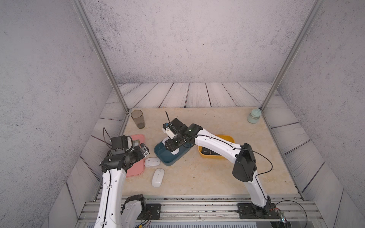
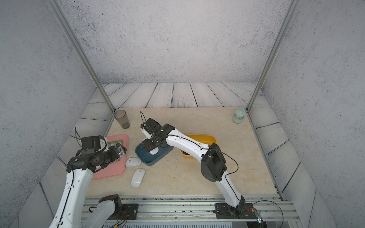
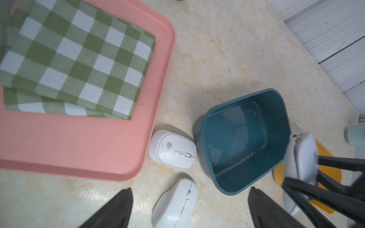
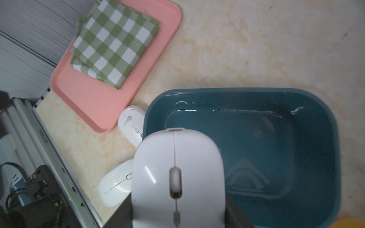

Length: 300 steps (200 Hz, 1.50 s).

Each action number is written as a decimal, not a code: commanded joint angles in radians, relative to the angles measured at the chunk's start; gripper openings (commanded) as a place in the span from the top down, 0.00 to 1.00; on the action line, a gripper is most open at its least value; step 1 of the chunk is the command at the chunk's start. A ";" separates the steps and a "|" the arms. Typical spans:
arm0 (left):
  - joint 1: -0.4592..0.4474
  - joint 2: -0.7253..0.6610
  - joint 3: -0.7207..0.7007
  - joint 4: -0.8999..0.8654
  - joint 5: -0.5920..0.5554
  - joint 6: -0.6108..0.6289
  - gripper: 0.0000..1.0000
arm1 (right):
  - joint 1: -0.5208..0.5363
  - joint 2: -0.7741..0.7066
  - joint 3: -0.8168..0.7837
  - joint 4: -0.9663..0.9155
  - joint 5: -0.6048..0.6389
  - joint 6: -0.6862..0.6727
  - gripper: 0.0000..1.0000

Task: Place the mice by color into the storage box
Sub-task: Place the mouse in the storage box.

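Currently the right gripper is pinching a white mouse by its long sides, buttons up toward the wrist camera. That held mouse hangs over the blue bin, above the rim on the side nearest the robot; in both top views its two ends show on either side of the fingers.

Left gripper has its jaws spread wide with nothing between the pads. It hovers over the 3 o'clock edge of the pink tray.

Layout, 12 o'clock being away from the robot:
- Blue bin sits mid-table.
- Yellow bin is at its 3 o'clock, close by, with black mice inside. The right arm hides part of it, so I can't tell the count.
- Tray is at the blue bin's 9 o'clock, with a green check cloth folded on it.
- Round white mouse lies on the table in the gap between the tray and the blue bin, just beside both.
- Long white mouse is at the round one's 6 o'clock, near but apart.
- Glass stands at the 11 o'clock corner, bottle at the 1 o'clock corner.
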 commanded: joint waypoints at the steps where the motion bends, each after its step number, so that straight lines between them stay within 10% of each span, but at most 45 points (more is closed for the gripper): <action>1: 0.035 -0.006 -0.028 0.042 0.051 -0.035 0.03 | 0.000 0.131 0.105 -0.079 -0.063 0.033 0.51; 126: 0.041 -0.052 -0.066 0.051 0.092 -0.060 0.02 | 0.002 0.277 0.095 0.015 -0.187 0.102 0.33; 213: 0.026 -0.090 0.080 -0.024 0.120 -0.009 0.02 | -0.022 0.119 -0.050 0.098 -0.221 0.112 0.15; 258: -0.099 -0.092 0.167 -0.158 -0.022 0.062 0.02 | -0.103 -0.147 -0.237 0.209 -0.267 0.158 0.10; 300: -0.455 0.017 0.178 -0.165 -0.289 -0.002 0.02 | -0.237 -0.418 -0.405 0.251 -0.280 0.169 0.01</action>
